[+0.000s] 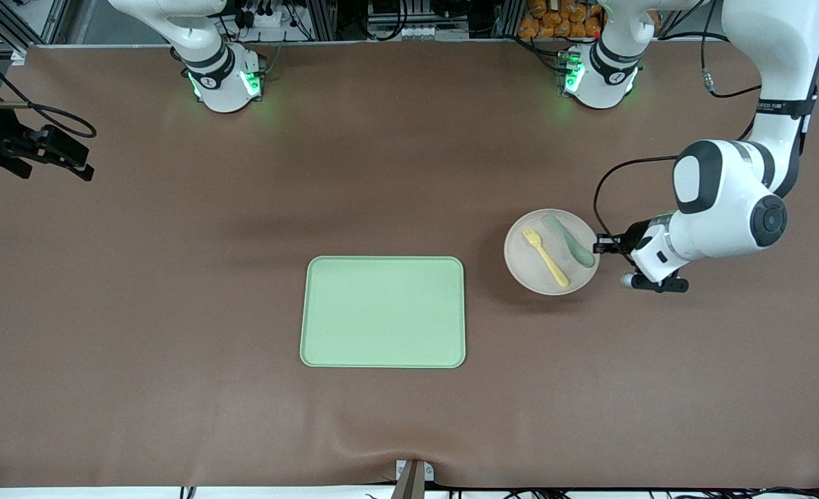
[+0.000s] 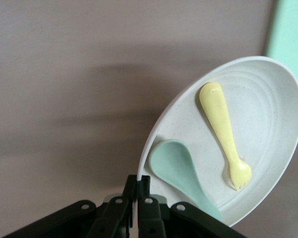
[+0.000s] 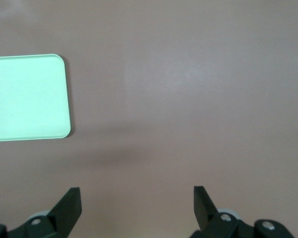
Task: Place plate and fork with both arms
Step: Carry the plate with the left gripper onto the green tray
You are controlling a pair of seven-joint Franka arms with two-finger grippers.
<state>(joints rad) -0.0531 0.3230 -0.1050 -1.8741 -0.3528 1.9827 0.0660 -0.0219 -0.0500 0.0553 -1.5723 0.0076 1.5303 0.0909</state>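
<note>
The off-white plate [image 1: 531, 267] is toward the left arm's end of the table, beside the tray. On it lie the pale yellow fork [image 1: 547, 258] and a muted green spoon [image 1: 570, 241]. My left gripper [image 1: 600, 244] is shut on the plate's rim at the spoon's side. In the left wrist view its fingers [image 2: 140, 181] pinch the rim of the plate [image 2: 268, 114], which looks tilted and casts a shadow, with the fork [image 2: 222, 130] and spoon [image 2: 179, 171] on it. My right gripper [image 1: 80, 163] waits open and empty over the right arm's end of the table, and its own view [image 3: 137, 198] shows the same.
The rectangular pale green tray [image 1: 383, 312] lies in the middle of the brown table with nothing on it. Its edge shows in the left wrist view [image 2: 290, 44] and a corner in the right wrist view [image 3: 25, 96]. Both arm bases stand along the table's farthest edge.
</note>
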